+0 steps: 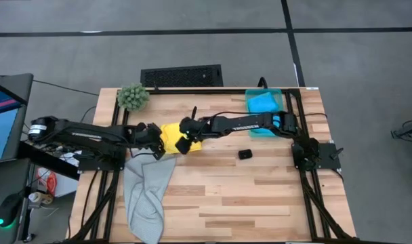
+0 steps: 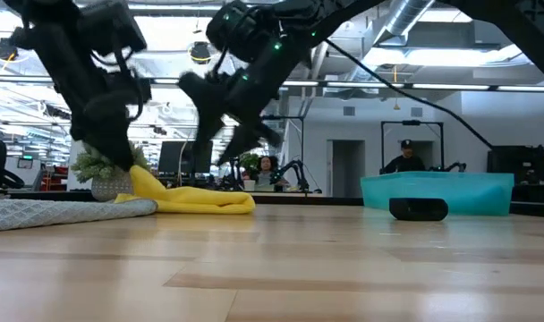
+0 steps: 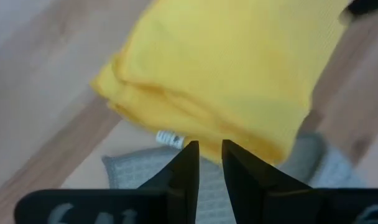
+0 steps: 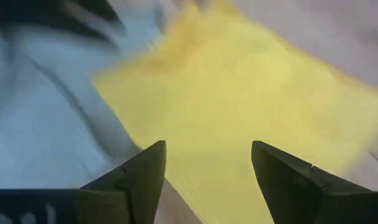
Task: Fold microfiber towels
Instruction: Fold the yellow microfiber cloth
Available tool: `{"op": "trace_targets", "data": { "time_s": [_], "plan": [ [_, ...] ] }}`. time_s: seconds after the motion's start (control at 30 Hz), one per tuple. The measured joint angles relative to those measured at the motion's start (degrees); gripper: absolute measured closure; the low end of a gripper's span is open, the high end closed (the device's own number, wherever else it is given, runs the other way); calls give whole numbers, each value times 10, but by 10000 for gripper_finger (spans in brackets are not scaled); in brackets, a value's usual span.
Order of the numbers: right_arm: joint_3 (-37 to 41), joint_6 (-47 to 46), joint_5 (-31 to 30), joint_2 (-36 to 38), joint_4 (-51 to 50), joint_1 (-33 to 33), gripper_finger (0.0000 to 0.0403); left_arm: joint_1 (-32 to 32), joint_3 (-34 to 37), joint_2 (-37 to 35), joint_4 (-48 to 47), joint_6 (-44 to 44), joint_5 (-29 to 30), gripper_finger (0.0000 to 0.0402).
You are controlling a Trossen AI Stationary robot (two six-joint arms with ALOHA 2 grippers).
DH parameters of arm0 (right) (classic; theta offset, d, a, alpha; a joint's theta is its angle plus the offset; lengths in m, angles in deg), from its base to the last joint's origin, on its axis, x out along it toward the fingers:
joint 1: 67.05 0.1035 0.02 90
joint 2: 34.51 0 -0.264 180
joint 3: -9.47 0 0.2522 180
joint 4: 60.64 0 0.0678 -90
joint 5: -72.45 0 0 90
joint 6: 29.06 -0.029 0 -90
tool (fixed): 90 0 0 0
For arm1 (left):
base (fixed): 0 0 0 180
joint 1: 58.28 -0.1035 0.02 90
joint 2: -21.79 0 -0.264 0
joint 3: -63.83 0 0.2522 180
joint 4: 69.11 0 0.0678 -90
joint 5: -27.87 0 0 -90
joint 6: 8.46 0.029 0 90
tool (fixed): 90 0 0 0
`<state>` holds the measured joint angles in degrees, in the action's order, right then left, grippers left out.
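The yellow towel (image 1: 172, 135) lies folded in layers on the table's far middle, partly over the pale grey towel (image 1: 148, 186). My left gripper (image 1: 154, 140) is at the yellow towel's left edge and shut on it; the low view (image 2: 120, 152) shows it too. My right gripper (image 1: 187, 141) hangs open above the towel's right part, clear of it in the low view (image 2: 229, 125). In the right wrist view the yellow towel (image 4: 251, 112) lies spread below the open fingers. A blue towel sits in a teal bin (image 1: 263, 103). My left gripper pinches the yellow towel's left edge (image 3: 207, 138) between its two nearly closed fingers, coming from above and from the table's left. That edge (image 2: 136, 177) is raised a little toward the fingers. The rest of the towel (image 2: 200, 200) lies on the table.
A fuzzy green plant (image 1: 133, 96) stands at the far left corner. A small black block (image 1: 244, 154) lies right of the middle. The grey towel hangs over the table's near edge. Bare wood (image 1: 260, 196) lies at the near right. People show in the room beyond.
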<state>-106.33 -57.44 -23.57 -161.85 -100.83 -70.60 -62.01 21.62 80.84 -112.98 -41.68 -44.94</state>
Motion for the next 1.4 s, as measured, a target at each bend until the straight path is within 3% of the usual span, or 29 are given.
{"op": "trace_targets", "data": {
  "time_s": [0.17,0.3,0.43,0.9,1.17,1.4],
  "plan": [
    [13,4,-67,-4,-57,18,142,7,4,-87,28,-9,16,340],
    [34,-7,-73,-7,-32,25,142,32,34,-102,157,-7,34,340],
    [41,-11,-93,-6,-49,25,142,50,61,-61,236,-2,30,340],
    [92,-23,-100,-6,-91,48,142,78,71,151,245,-70,26,340],
    [105,-51,-104,21,-176,58,142,96,70,165,263,-84,22,340],
    [102,-129,-105,72,-140,39,142,101,39,140,265,-67,-11,340]
  ]
}}
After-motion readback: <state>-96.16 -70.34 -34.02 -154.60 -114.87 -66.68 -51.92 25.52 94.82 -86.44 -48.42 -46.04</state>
